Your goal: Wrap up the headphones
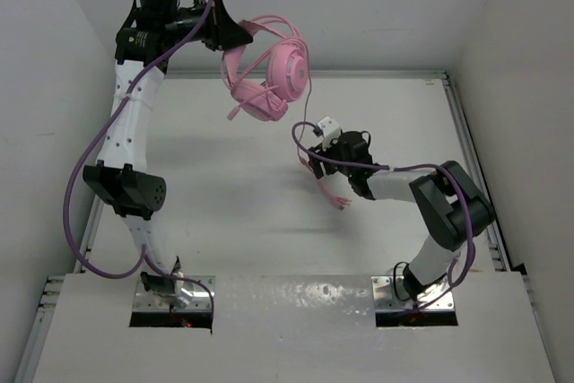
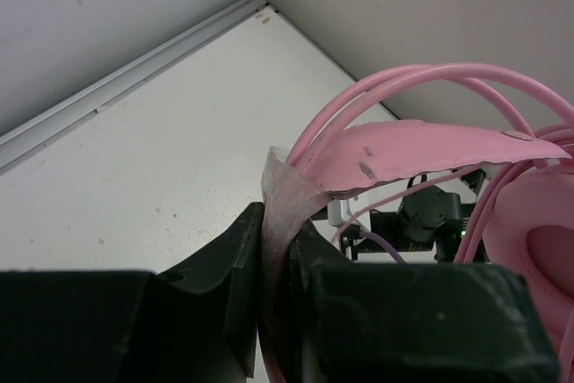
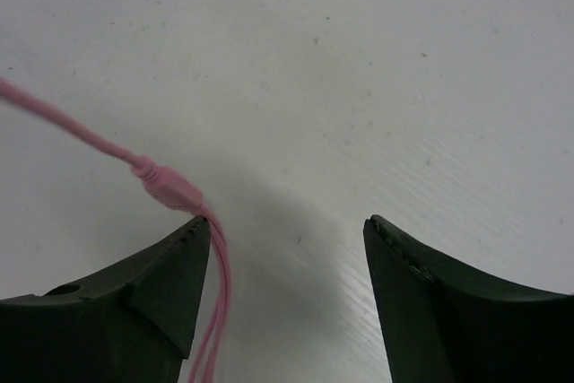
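The pink headphones (image 1: 269, 78) hang in the air at the back of the table, their earcups stacked below the headband. My left gripper (image 1: 235, 33) is shut on the headband; in the left wrist view the jaws (image 2: 287, 226) pinch the headband's middle, with an earcup (image 2: 538, 262) at the right. The thin pink cord drops from the headphones to my right gripper (image 1: 312, 161), and its end (image 1: 335, 198) lies on the table. In the right wrist view the right gripper (image 3: 287, 229) is open wide. The cord's splitter (image 3: 166, 187) rests against the left fingertip (image 3: 184, 248), ungripped.
White walls enclose the table on the left, back and right, with a metal rail (image 1: 466, 150) along the right edge. Purple arm cables (image 1: 85, 177) loop beside the left arm and over the right wrist (image 1: 309, 127).
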